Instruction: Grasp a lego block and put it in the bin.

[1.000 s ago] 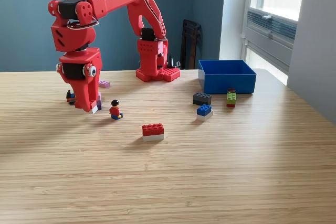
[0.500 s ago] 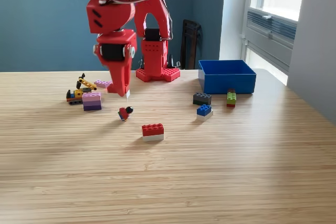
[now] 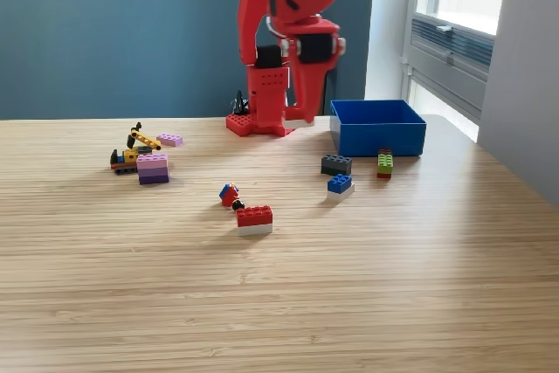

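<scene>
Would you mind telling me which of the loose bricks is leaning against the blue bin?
The green and red brick is: it rests against the bin's front wall, while the dark grey brick and the blue brick lie apart from it.

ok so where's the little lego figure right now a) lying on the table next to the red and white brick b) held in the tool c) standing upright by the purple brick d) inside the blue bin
a: the lego figure lies tipped over on the table just beside the red and white brick.

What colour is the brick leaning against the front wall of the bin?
Green with red, the brick by the bin; exterior view.
</scene>
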{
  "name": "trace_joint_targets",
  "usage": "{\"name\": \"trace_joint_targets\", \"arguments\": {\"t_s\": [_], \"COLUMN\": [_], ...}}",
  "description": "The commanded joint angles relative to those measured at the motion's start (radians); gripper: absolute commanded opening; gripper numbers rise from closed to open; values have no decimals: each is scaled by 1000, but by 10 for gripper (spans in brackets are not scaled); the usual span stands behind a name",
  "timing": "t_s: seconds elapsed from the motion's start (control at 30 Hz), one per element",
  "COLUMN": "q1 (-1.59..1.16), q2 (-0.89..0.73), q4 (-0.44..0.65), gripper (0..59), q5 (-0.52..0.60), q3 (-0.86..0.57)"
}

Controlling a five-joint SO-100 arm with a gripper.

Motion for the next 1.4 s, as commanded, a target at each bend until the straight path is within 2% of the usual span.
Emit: {"name": "trace_joint_targets", "arguments": {"t_s": [0.03, 0.3, 0.53, 0.83, 0.87, 1.0, 1.07, 1.23, 1.33, 1.4], "q1": [-229, -495, -733, -790, -790, -788, -785, -746, -660, -563], "q2": [115, 115, 103, 103, 103, 103, 103, 103, 101, 101], "q4": [21, 75, 92, 92, 92, 92, 92, 91, 91, 91], "gripper": [0, 0, 0, 2, 37, 258, 291, 289, 249, 201], "q5": [58, 124, 178, 124, 117, 75, 71, 55, 43, 28], "q3": [14, 14, 78, 58, 57, 66, 66, 46, 0, -32]}}
